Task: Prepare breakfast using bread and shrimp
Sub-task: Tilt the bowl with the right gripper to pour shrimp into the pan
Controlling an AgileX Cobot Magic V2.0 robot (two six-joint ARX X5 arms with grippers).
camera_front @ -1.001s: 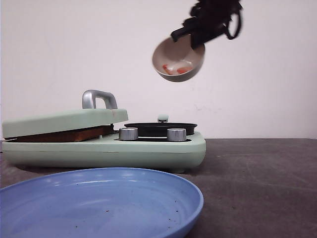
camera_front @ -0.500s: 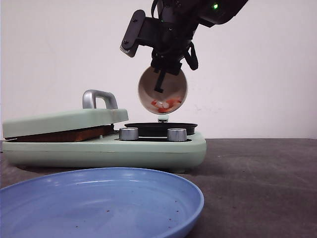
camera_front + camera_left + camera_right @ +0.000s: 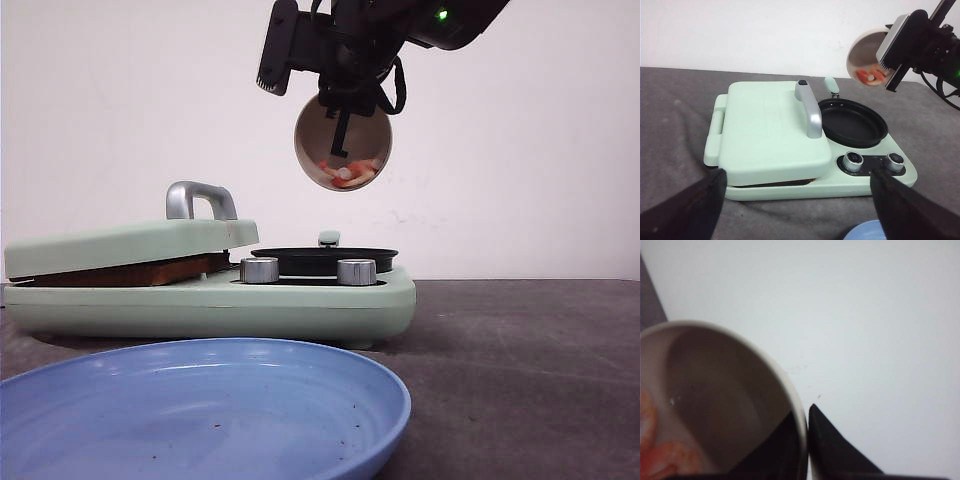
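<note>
My right gripper (image 3: 340, 140) is shut on the rim of a small beige bowl (image 3: 366, 140), one finger inside and one outside. The bowl is tipped on its side in the air above the black pan (image 3: 324, 260). Orange-red and white shrimp (image 3: 345, 175) lie at its low edge, also seen in the right wrist view (image 3: 667, 460). The bread shows only as a brown edge (image 3: 130, 271) under the shut lid (image 3: 130, 245) of the green appliance. My left gripper (image 3: 799, 175) is open and empty, in front of the appliance.
The pale green appliance (image 3: 300, 305) has a metal lid handle (image 3: 200, 198) and two silver knobs (image 3: 259, 270). A large blue plate (image 3: 200, 410) lies nearest the camera. The white wall stands close behind.
The right arm swung the bowl left over the pan and tipped it onto its side. In the last half second it rose a little. The shrimp remain inside.
</note>
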